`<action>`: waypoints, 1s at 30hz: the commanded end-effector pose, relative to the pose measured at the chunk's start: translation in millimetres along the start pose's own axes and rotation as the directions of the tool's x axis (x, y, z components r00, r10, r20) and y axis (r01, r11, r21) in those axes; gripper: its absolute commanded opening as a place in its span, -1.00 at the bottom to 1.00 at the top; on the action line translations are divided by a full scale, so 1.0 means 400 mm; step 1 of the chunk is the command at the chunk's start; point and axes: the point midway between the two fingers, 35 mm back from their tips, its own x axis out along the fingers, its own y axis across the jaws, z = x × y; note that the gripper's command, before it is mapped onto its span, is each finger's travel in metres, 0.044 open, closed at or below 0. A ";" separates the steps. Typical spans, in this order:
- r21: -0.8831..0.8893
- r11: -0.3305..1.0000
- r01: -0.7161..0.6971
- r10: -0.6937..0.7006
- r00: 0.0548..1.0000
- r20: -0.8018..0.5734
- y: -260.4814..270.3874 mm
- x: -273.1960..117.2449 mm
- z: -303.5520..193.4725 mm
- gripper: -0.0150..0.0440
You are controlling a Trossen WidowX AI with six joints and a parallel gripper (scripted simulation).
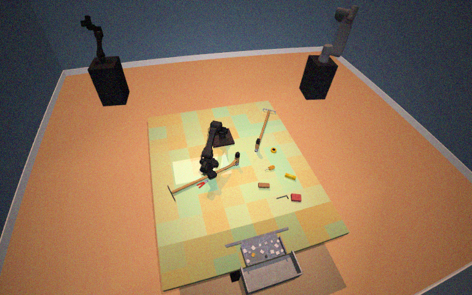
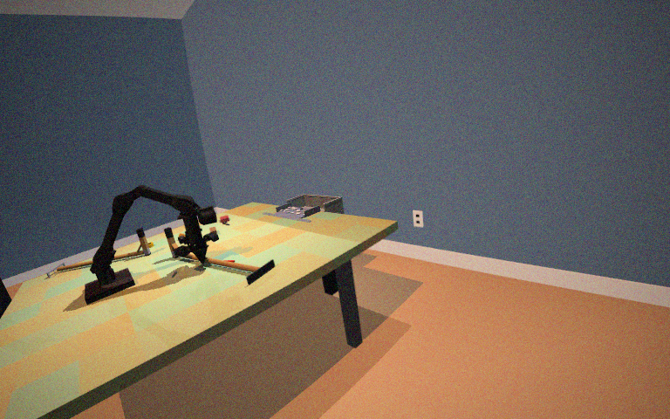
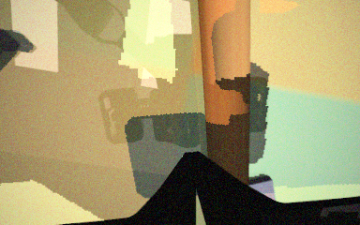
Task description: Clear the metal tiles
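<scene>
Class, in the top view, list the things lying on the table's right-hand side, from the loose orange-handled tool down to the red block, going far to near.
Yellow ring → small orange item → yellow block → brown block → red block

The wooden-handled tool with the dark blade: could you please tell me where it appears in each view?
Top: the tool slants across the table, left of the picture's centre, blade at its lower-left end.
Exterior: left of centre and below mid-height, blade at its right end.
Wrist: only part of the handle shows, running down from the top edge, right of centre.
Shared landmark: the gripper, its fingertips near the handle.
</scene>
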 end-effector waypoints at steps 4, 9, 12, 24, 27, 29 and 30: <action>0.001 1.000 0.009 -0.009 1.000 -0.001 -0.027 -0.002 -0.001 -0.49; 0.001 1.000 0.009 -0.009 1.000 -0.001 -0.040 -0.002 -0.001 -0.49; 0.001 1.000 0.009 -0.009 1.000 -0.001 -0.047 -0.002 -0.001 -0.49; 0.001 1.000 0.010 -0.010 1.000 0.000 -0.078 -0.002 0.000 -0.49; 0.001 1.000 0.011 -0.011 1.000 0.000 -0.085 -0.002 0.001 -0.49; 0.001 1.000 0.011 -0.011 1.000 0.000 -0.090 -0.002 0.001 -0.49; 0.001 1.000 0.011 -0.011 1.000 0.000 -0.092 -0.002 0.002 -0.49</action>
